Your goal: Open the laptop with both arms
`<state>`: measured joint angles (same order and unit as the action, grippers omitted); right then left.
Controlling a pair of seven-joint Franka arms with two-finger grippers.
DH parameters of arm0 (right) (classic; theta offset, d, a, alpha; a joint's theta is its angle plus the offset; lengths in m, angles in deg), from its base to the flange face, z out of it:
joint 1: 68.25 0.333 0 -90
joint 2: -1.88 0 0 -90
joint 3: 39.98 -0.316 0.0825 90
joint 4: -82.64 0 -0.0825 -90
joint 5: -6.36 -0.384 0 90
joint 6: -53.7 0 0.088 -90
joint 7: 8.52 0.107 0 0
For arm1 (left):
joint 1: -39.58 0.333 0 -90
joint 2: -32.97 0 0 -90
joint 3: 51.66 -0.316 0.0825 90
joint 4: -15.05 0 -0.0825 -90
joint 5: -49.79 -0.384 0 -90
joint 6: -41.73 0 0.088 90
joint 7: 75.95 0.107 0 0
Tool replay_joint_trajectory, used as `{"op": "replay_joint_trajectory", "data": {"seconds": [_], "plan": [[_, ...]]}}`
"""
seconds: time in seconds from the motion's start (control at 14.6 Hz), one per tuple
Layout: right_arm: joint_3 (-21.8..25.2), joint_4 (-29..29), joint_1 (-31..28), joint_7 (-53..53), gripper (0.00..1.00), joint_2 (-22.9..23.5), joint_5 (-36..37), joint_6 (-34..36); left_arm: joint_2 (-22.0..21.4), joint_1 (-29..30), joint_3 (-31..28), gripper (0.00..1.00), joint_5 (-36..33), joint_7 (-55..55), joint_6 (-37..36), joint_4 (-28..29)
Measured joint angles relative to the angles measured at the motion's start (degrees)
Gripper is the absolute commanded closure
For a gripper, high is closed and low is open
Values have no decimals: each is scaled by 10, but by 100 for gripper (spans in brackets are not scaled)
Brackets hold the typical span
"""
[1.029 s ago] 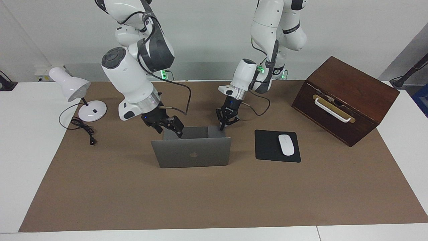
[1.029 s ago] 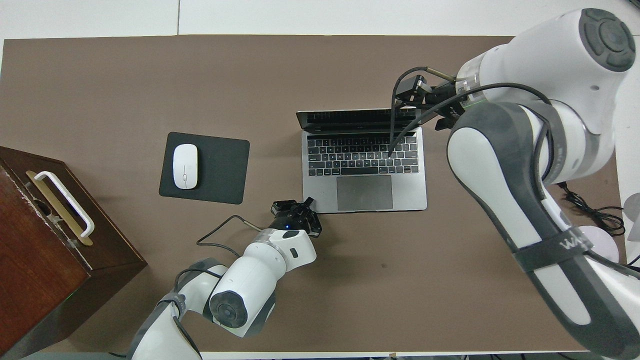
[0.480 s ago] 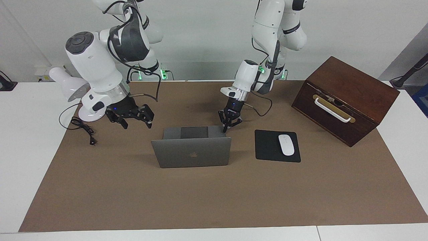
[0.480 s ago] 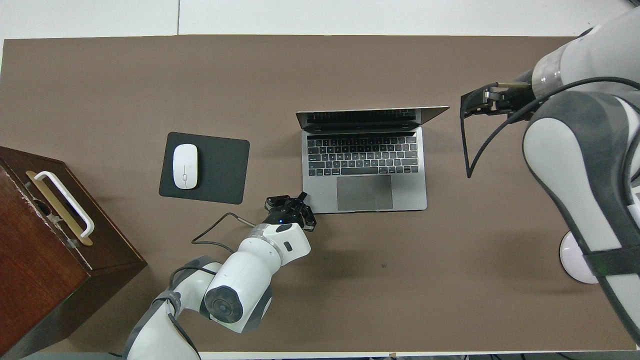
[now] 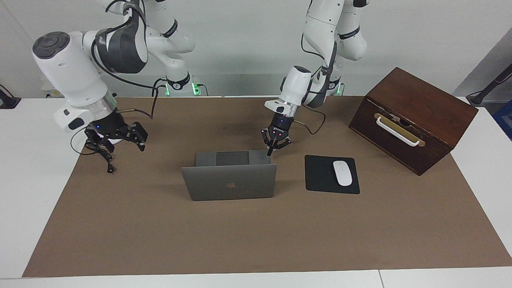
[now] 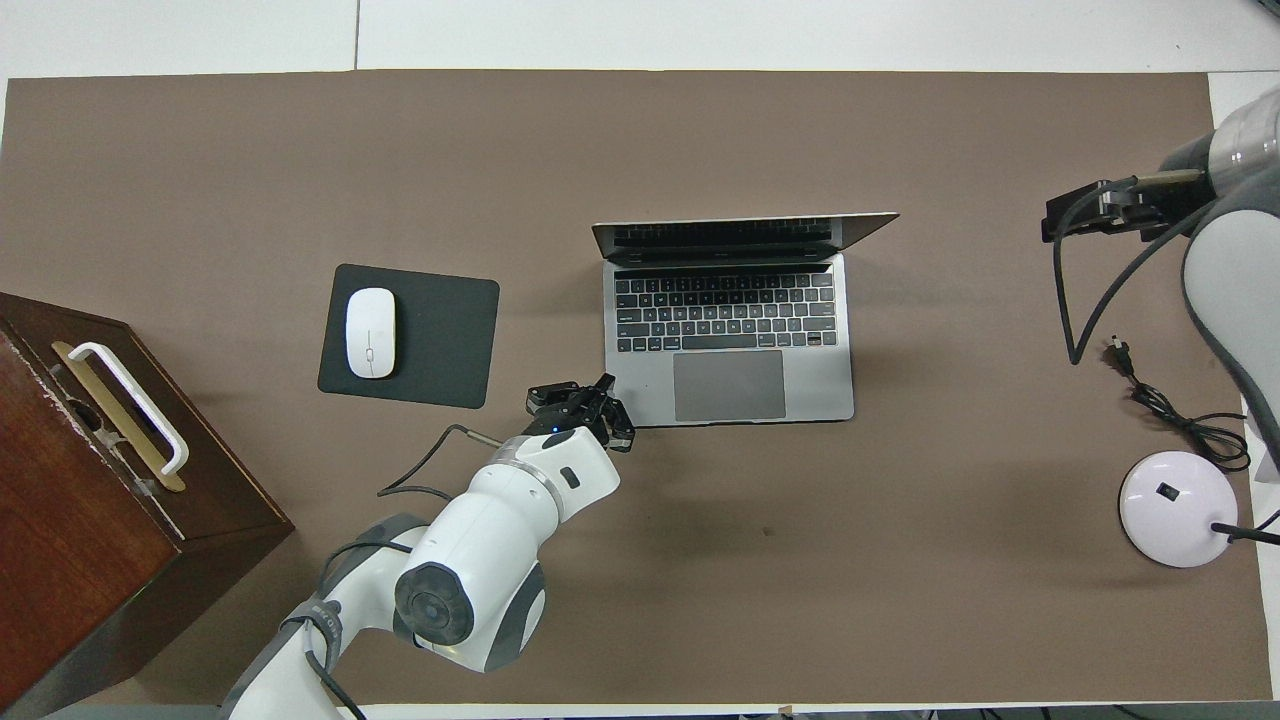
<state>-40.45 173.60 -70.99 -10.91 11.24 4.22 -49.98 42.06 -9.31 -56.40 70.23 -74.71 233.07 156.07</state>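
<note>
The silver-grey laptop point(image 5: 230, 182) point(image 6: 730, 390) stands open mid-table, its lid upright with the apple logo turned away from the robots and the keyboard showing in the overhead view. My left gripper point(image 5: 271, 151) point(image 6: 604, 386) is shut, its tip at the base's corner nearest the robots toward the left arm's end; I cannot tell whether it touches. My right gripper point(image 5: 119, 144) point(image 6: 1062, 216) hangs open and holds nothing, well away from the laptop, over bare table at the right arm's end.
A black mouse pad point(image 5: 320, 176) with a white mouse point(image 5: 342, 173) lies beside the laptop toward the left arm's end. A brown wooden box point(image 5: 412, 120) stands past it. A white lamp base point(image 6: 1175, 505) and black cord point(image 6: 1165, 410) lie at the right arm's end.
The right gripper left the laptop's lid and swung out toward the right arm's end, over bare table. The left gripper drew back slightly from the base corner. The lid stays upright.
</note>
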Motion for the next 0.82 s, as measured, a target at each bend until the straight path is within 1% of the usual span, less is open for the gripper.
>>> {"op": "replay_joint_trajectory", "data": {"seconds": [0.21,0.48,0.62,0.82], "plan": [[0,0,-12,-8,0,-9,19,5,-56,12,-10,100,2,0,-75,-1],[0,1,-24,-4,0,-24,21,31,-99,41,-13,100,2,0,-153,-7],[0,6,-26,1,0,-28,21,35,-115,61,-13,100,2,0,-204,-22],[0,14,-29,4,0,-30,21,36,-143,101,-14,100,0,7,-312,-64]]}}
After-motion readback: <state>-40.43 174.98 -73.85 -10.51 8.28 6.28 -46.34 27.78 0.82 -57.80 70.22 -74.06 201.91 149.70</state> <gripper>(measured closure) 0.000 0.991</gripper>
